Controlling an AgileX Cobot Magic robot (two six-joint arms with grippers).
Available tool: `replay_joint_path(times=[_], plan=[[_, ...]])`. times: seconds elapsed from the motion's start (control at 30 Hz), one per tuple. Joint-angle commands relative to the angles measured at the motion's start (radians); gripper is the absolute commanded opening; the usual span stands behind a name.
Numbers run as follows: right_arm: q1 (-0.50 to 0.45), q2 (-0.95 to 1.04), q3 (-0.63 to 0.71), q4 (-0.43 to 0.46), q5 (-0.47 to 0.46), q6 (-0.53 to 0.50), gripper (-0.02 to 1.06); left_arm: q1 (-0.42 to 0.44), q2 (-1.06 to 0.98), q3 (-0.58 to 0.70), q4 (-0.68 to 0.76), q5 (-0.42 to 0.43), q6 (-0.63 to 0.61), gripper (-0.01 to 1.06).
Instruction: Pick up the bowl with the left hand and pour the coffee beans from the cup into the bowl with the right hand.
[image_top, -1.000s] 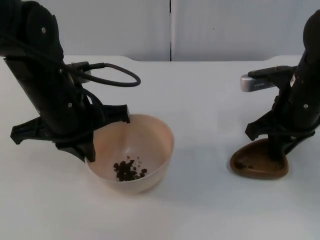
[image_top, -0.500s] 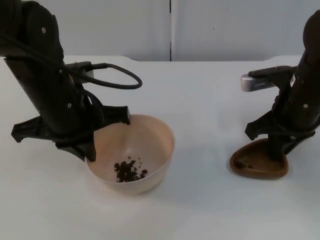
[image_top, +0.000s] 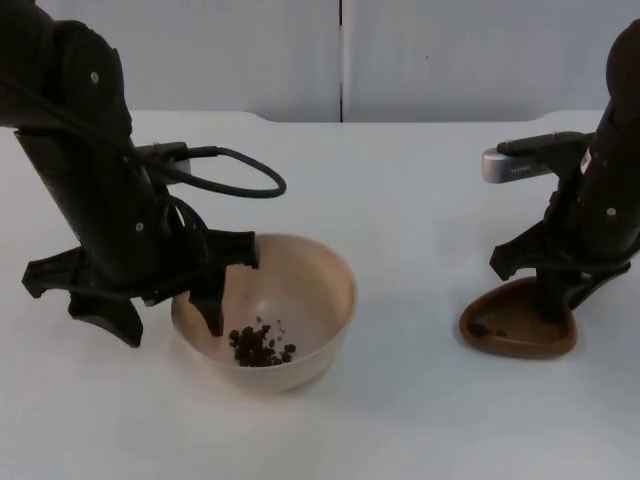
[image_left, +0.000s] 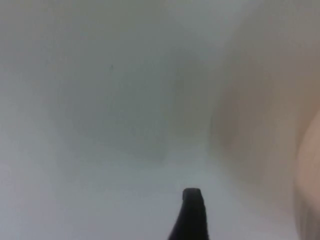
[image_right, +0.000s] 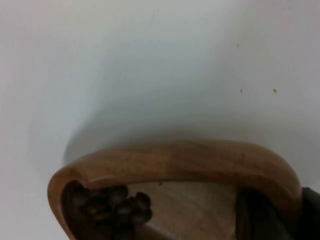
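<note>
A peach bowl (image_top: 300, 290) stands on the white table (image_top: 410, 200) with a small heap of coffee beans (image_top: 260, 345) in its bottom. My left gripper (image_top: 170, 325) is open astride the bowl's left rim, one finger inside the bowl and the other outside it. One black fingertip (image_left: 192, 215) hangs over the table beside the bowl's wall (image_left: 311, 175). At the right, my right gripper (image_top: 553, 305) is shut on the wall of a brown wooden cup (image_top: 515, 330) that rests on the table. A few beans (image_right: 112, 207) lie inside the cup (image_right: 190, 162).
The grey partition wall (image_top: 340, 55) closes off the table at the back. A stretch of bare white table lies between the bowl and the cup.
My left gripper has opened and let go of the bowl's rim; the bowl has settled slightly to the right. The right arm and the cup have stayed still.
</note>
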Motion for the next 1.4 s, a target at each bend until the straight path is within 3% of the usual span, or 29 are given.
replay_joint_path(times=[0.0,0.2,0.3,0.33,0.4,0.47,0.6,0.73,0.93,1.37], plan=[[-0.006,0.000,0.001,0.001,0.000,0.004,0.00,-0.001,-0.026,0.003,-0.011,-0.006,0.005,0.67],[-0.006,0.000,0.001,0.001,0.000,0.007,0.06,-0.001,-0.112,0.003,-0.011,-0.008,0.011,0.67],[-0.006,0.000,0.001,0.001,0.000,0.007,0.19,-0.001,-0.186,0.003,-0.015,0.016,0.016,0.67],[-0.006,0.000,0.001,0.001,-0.002,0.007,0.28,-0.002,-0.217,0.003,-0.015,0.030,0.034,0.67],[-0.006,0.000,0.001,0.001,-0.004,0.007,0.30,-0.002,-0.246,0.003,-0.015,0.043,0.063,0.67],[-0.006,0.000,0.001,0.001,-0.009,0.007,0.42,-0.002,-0.342,0.003,-0.015,0.085,0.119,0.67],[-0.006,0.000,-0.001,0.001,-0.009,0.007,0.50,-0.002,-0.444,0.003,-0.024,0.115,0.153,0.67],[-0.006,-0.027,-0.001,0.001,0.009,0.007,0.64,-0.002,-0.649,0.003,-0.033,0.137,0.204,0.67],[-0.006,-0.101,-0.001,0.001,0.028,0.007,0.68,-0.002,-0.826,0.003,-0.037,0.144,0.228,0.67],[-0.004,-0.423,-0.001,0.003,0.161,-0.004,0.68,-0.002,-1.172,0.003,-0.026,0.218,0.287,0.67]])
